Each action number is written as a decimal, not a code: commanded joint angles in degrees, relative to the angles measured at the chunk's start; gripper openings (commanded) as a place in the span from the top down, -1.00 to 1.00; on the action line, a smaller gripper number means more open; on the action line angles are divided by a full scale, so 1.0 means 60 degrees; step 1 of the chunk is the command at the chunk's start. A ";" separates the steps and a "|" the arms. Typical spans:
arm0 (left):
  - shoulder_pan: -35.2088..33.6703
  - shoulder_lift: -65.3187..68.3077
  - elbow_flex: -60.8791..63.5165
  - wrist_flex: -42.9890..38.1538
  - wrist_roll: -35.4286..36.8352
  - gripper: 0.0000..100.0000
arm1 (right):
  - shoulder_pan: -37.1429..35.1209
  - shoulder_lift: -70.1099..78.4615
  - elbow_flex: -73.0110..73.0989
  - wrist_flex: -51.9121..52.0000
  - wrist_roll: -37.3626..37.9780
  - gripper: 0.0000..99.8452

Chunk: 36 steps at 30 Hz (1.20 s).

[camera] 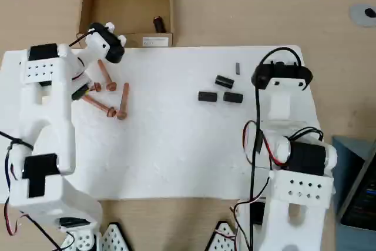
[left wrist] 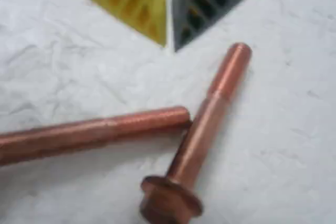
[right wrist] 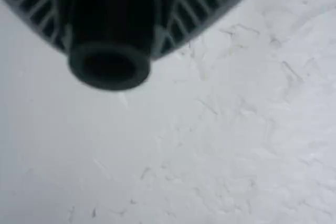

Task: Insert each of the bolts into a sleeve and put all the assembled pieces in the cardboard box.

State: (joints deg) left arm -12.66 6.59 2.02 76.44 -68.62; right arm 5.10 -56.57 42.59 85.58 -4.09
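Copper bolts (camera: 106, 75) lie loose on the white foam board (camera: 176, 157) at its left side. My left gripper (camera: 81, 91) stands among them, its yellow and grey fingers (left wrist: 142, 3) shut with nothing between them. Just off its tip lie two bolts, one (left wrist: 207, 124) with its flanged head showing and one (left wrist: 94, 132) lying across. My right gripper (right wrist: 113, 19) is shut on a black sleeve (right wrist: 110, 61), held just above bare foam at the board's right. Three more black sleeves (camera: 224, 81) lie mid-board. The cardboard box (camera: 88, 4) stands behind the board.
One dark piece (camera: 158, 23) lies inside the box near its front wall. A small grey pin (camera: 238, 68) rests on the foam behind the sleeves. The right arm's wrist (camera: 282, 76) stands right of the sleeves.
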 commanded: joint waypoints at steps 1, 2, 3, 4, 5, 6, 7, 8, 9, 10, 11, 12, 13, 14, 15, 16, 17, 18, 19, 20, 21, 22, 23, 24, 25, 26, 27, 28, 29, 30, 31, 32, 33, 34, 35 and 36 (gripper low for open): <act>-0.0117 0.0286 -0.0718 0.0044 -0.0278 0.98 | 0.0125 -0.0183 0.0007 -0.0249 -0.0073 0.98; -0.0117 0.0403 -0.0733 0.0044 -0.0337 0.95 | 0.0125 -0.0183 0.0007 -0.0249 -0.0044 0.98; -0.0117 0.0476 -0.0733 0.0000 -0.0352 0.91 | 0.0110 -0.0183 0.0007 -0.0264 -0.0044 0.98; -0.0117 0.0549 -0.0733 0.0000 -0.0337 0.85 | 0.0110 -0.0168 0.0022 -0.0308 -0.0044 0.98; -0.0117 0.0608 -0.0733 -0.0015 -0.0337 0.80 | 0.0095 -0.0168 0.0037 -0.0308 -0.0044 0.98; -0.0117 0.0667 -0.0747 -0.0029 -0.0337 0.76 | 0.0095 -0.0168 0.0066 -0.0322 -0.0044 0.98; -0.0117 0.0681 -0.0747 -0.0029 -0.0337 0.73 | 0.0095 -0.0168 0.0095 -0.0366 -0.0044 0.98; -0.0088 0.0696 -0.0747 -0.0073 -0.0337 0.72 | 0.0095 -0.0168 0.0183 -0.0410 -0.0044 0.98; -0.0059 0.0696 -0.0718 -0.0190 -0.0337 0.72 | 0.0095 -0.0168 0.0256 -0.0469 -0.0044 0.98; -0.0059 0.0711 -0.0703 -0.0352 -0.0337 0.72 | 0.0095 -0.0168 0.0330 -0.0498 -0.0044 0.98; -0.0044 0.0711 -0.0674 -0.0542 -0.0337 0.72 | 0.0095 -0.0168 0.0374 -0.0513 -0.0044 0.98; -0.0044 0.0725 -0.0659 -0.0777 -0.0337 0.72 | 0.0095 -0.0168 0.0374 -0.0513 -0.0044 0.98; -0.0044 0.0813 -0.0659 -0.0996 -0.0337 0.72 | 0.0095 -0.0168 0.0374 -0.0513 -0.0044 0.98; -0.0044 0.0945 -0.0733 -0.1143 -0.0337 0.72 | 0.0095 -0.0168 0.0374 -0.0513 -0.0044 0.98; -0.0044 0.1106 -0.0747 -0.1289 -0.0352 0.72 | 0.0095 -0.0168 0.0374 -0.0513 -0.0044 0.98; -0.0044 0.1297 -0.0821 -0.1363 -0.0410 0.72 | 0.0095 -0.0168 0.0374 -0.0513 -0.0044 0.98; -0.0044 0.1516 -0.0908 -0.1377 -0.0513 0.72 | 0.0095 -0.0168 0.0374 -0.0513 -0.0044 0.98; -0.0044 0.1707 -0.1011 -0.1377 -0.0542 0.72 | 0.0095 -0.0168 0.0374 -0.0513 -0.0044 0.98; -0.0044 0.1897 -0.1143 -0.1377 -0.0571 0.72 | 0.0095 -0.0168 0.0374 -0.0513 -0.0044 0.98; -0.0044 0.2073 -0.1333 -0.1377 -0.0557 0.72 | 0.0095 -0.0168 0.0374 -0.0513 -0.0044 0.98; -0.0059 0.2220 -0.1538 -0.1377 -0.0557 0.72 | 0.0095 -0.0168 0.0374 -0.0513 -0.0044 0.98; -0.0073 0.2381 -0.1758 -0.1377 -0.0557 0.72 | 0.0095 -0.0168 0.0374 -0.0513 -0.0044 0.98; -0.0073 0.2527 -0.1978 -0.1377 -0.0557 0.72 | 0.0081 -0.0168 0.0374 -0.0513 -0.0044 0.98; -0.0088 0.2703 -0.2183 -0.1377 -0.0557 0.72 | 0.0081 -0.0168 0.0374 -0.0513 -0.0044 0.98; -0.0088 0.2894 -0.2418 -0.1377 -0.0557 0.72 | 0.0081 -0.0168 0.0374 -0.0513 -0.0044 0.98; -0.0088 0.3084 -0.2637 -0.1377 -0.0557 0.72 | 0.0081 -0.0168 0.0374 -0.0513 -0.0044 0.98; -0.0073 0.3275 -0.2857 -0.1377 -0.0557 0.72 | 0.0081 -0.0168 0.0374 -0.0513 -0.0044 0.98; -0.0073 0.3465 -0.3048 -0.1377 -0.0557 0.72 | 0.0081 -0.0168 0.0374 -0.0513 -0.0044 0.98; -0.0059 0.3670 -0.3238 -0.1377 -0.0557 0.72 | 0.0081 -0.0168 0.0374 -0.0513 -0.0044 0.98; -0.0059 0.3846 -0.3429 -0.1377 -0.0557 0.72 | 0.0081 -0.0168 0.0374 -0.0513 -0.0044 0.98; -0.0059 0.4022 -0.3604 -0.1377 -0.0557 0.72 | 0.0081 -0.0168 0.0374 -0.0513 -0.0044 0.98; -0.0073 0.4183 -0.3751 -0.1377 -0.0557 0.72 | 0.0081 -0.0168 0.0374 -0.0513 -0.0044 0.98; -0.0088 0.4344 -0.3883 -0.1377 -0.0557 0.72 | 0.0081 -0.0168 0.0374 -0.0513 -0.0044 0.98; -0.0103 0.4491 -0.3985 -0.1377 -0.0557 0.72 | 0.0081 -0.0168 0.0374 -0.0513 -0.0044 0.98; -0.0117 0.4667 -0.4073 -0.1377 -0.0557 0.72 | 0.0081 -0.0168 0.0374 -0.0513 -0.0044 0.98; -0.0117 0.4813 -0.4161 -0.1377 -0.0557 0.73 | 0.0081 -0.0168 0.0374 -0.0513 -0.0044 0.98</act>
State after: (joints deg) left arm -13.10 34.29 -18.81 68.97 -71.69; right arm 5.10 -56.57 44.79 83.65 -4.09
